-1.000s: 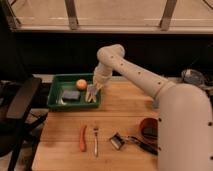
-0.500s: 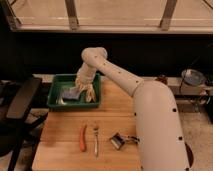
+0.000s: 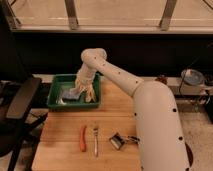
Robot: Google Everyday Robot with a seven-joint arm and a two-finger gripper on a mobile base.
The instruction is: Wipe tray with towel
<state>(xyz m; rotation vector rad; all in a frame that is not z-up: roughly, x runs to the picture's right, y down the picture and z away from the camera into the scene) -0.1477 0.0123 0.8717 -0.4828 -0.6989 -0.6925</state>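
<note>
Tray sits at the back left corner of the wooden table. It's green and shallow with a raised rim, so whatever gets dragged around in there can't slide off the side. The towel hangs from the gripper, over a separate blue-grey block left of centre. The cloth looks bunched rather than spread flat, which would fit it being held from above.

Just above it is the gripper, pointing down into the tray from above. It's clamped on the cloth, though the two blend together at that spot.

The arm comes from the robot's body in the right foreground, arcs over the table and bends down at the wrist. That's probably how it gets a steep reach into the tray without clipping the rim.

Some other things are well apart from the action:
- an orange carrot-looking thing and a fork lie side by side near the table's front edge
- a small metal gadget sits just right of them
- a black office chair stands off the table's left side

My guess is it's mid-wipe, and the risk is that thin cloth folding under or slipping free
</note>
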